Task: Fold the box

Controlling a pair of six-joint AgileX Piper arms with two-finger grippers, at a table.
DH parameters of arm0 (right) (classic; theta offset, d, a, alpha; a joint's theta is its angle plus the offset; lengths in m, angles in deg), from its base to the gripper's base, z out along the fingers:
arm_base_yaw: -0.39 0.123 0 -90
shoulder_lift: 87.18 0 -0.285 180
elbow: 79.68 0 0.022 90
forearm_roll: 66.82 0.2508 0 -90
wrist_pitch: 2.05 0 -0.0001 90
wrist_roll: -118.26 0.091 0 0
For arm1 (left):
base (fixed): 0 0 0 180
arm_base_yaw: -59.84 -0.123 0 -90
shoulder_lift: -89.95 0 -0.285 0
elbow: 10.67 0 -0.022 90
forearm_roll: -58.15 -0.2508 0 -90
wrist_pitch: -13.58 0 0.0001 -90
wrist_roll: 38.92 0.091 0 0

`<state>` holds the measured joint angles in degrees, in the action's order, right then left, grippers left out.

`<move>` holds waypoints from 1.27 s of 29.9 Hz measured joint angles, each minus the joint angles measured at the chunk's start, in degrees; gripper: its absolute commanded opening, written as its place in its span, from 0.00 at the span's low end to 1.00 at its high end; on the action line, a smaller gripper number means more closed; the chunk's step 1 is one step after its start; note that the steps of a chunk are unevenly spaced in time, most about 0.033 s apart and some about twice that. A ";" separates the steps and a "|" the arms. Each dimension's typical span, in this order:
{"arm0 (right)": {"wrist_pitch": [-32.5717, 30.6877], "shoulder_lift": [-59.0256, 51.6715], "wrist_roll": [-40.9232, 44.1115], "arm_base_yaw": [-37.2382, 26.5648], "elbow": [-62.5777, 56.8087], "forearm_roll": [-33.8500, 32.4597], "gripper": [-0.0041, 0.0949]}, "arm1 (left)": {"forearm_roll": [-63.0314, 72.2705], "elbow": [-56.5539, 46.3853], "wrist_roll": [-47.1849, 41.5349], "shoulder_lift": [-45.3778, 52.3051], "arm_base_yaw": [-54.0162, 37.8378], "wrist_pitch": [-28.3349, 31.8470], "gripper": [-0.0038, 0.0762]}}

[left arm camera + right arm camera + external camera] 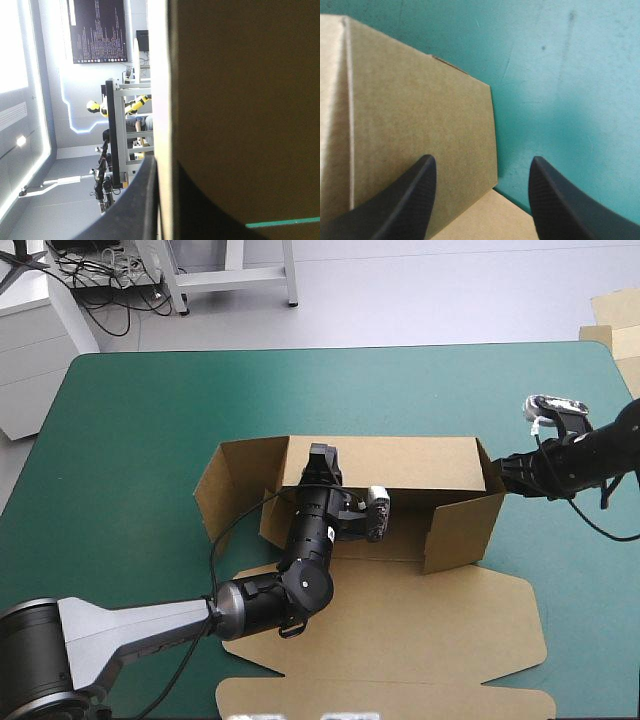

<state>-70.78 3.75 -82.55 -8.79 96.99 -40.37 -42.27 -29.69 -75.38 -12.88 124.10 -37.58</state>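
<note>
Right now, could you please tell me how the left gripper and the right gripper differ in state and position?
The left gripper has its jaws shut on the box's far wall; the right gripper has its jaws open, a flap edge at the box's right end between them. The left gripper reaches in over the flat lid; the right gripper extends from the table's right side. Both are at the box's raised walls.

Brown box (400,625) of cut board, partly folded, long back wall and end walls standing up, one left flap swung outward, big lid part lying flat, near the middle of the teal-green table (130,420)
</note>
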 measured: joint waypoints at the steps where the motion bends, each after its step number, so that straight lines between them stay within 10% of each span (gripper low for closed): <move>1: 1.00 -0.94 -1.06 0.00 -1.39 1.29 0.55 | 0.06 0.00 0.00 0.00 0.00 0.00 0.04; 38: 0.48 -8.60 -30.19 -0.16 -10.03 7.29 0.55 | 0.11 0.00 -0.90 0.00 0.00 -0.13 0.04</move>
<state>-70.30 -4.85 -112.74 -8.96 86.96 -33.08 -42.15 -29.69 -76.28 -12.88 124.10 -37.71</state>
